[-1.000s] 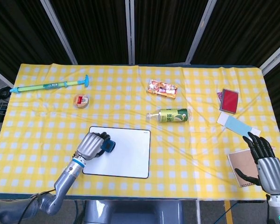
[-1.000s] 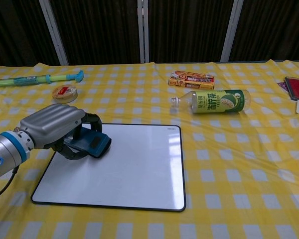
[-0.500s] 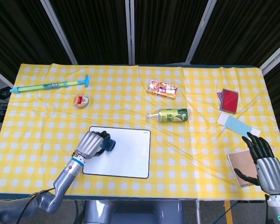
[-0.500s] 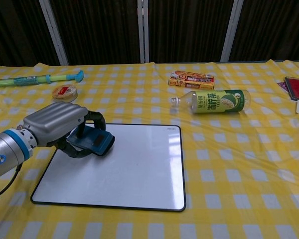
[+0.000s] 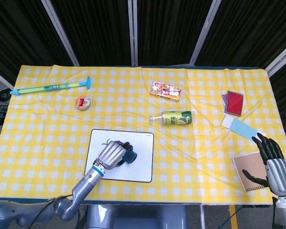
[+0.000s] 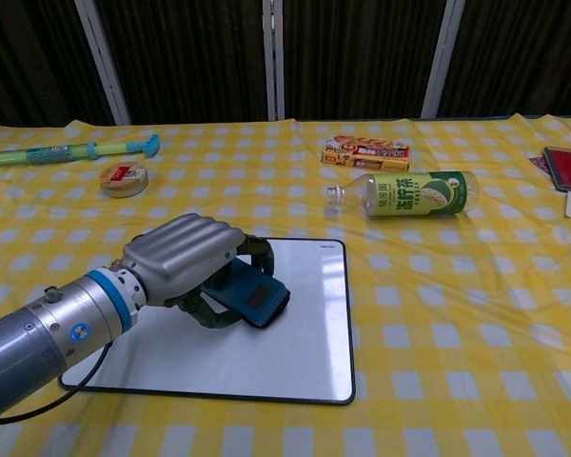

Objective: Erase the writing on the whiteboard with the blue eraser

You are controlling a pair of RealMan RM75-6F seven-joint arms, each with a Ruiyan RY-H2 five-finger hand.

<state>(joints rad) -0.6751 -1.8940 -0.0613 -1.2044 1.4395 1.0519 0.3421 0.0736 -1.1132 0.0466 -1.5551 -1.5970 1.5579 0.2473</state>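
Observation:
The whiteboard (image 5: 142,143) lies at the front left of the yellow checked table, also seen in the chest view (image 6: 309,328). My left hand (image 5: 112,154) rests on the middle of the board and holds the blue eraser (image 5: 130,157) flat against it. The chest view shows the left hand (image 6: 183,255) curled over the eraser (image 6: 255,296). A small dark mark (image 5: 106,141) shows near the board's far left edge. My right hand (image 5: 270,160) hovers with fingers spread at the table's front right corner, holding nothing.
A green bottle (image 5: 174,118) lies behind the board, with a snack box (image 5: 166,90) further back. A round tin (image 5: 83,103) and a long blue-green tube (image 5: 50,87) sit at the back left. A red case (image 5: 234,102), a pale blue card (image 5: 240,127) and a brown notebook (image 5: 245,172) lie at the right.
My left hand has slid the eraser from the board's far left part rightward and toward the front, to the board's middle. The right hand has barely moved.

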